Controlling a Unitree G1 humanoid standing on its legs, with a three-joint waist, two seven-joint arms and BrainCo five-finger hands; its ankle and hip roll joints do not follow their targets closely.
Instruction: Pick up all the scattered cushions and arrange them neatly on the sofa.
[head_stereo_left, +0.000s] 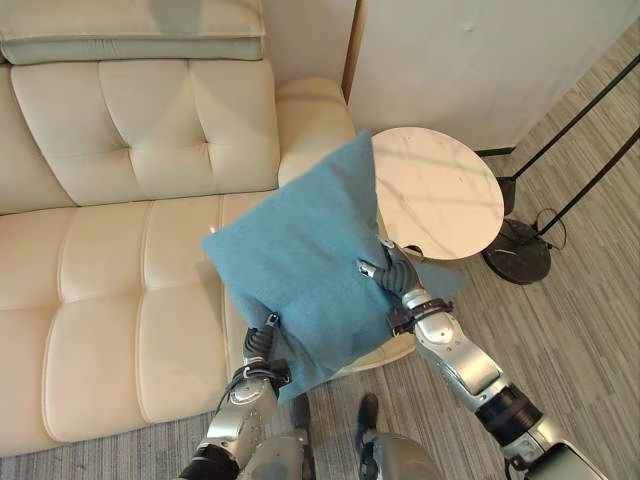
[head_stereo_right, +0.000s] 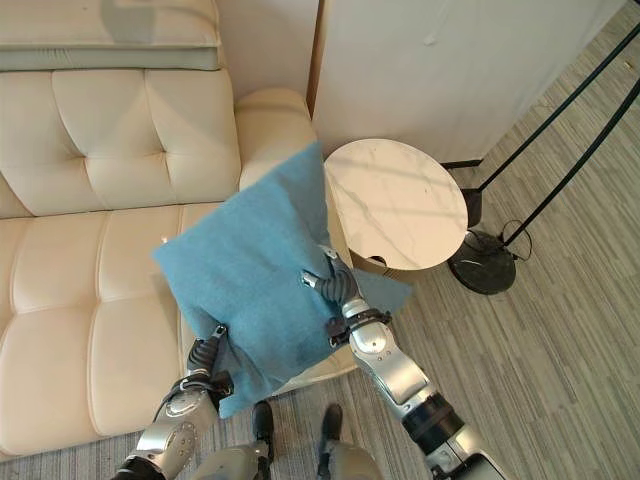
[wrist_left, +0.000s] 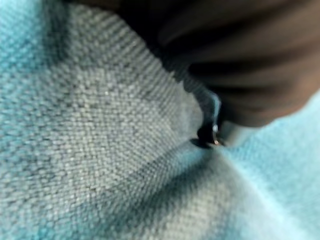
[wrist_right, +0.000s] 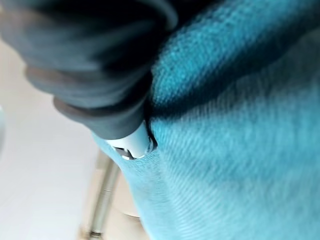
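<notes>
We hold the blue cushion (head_stereo_left: 305, 265) up between both robot hands, over the sofa's (head_stereo_left: 110, 290) right end beside the round marble side table (head_stereo_left: 440, 190). Our left robot hand (head_stereo_left: 262, 345) grips its near lower corner; our right robot hand (head_stereo_left: 392, 270) grips its right edge, though we cannot tell how far its fingers are spread. We judge the cushion could slip and drop to the floor if either side loosens.

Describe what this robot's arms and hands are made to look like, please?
Both arms are silver-grey shells with black joint rings. The left hand and right hand have dark ribbed fingers with small silver tips. A thin dark band circles each wrist.
</notes>
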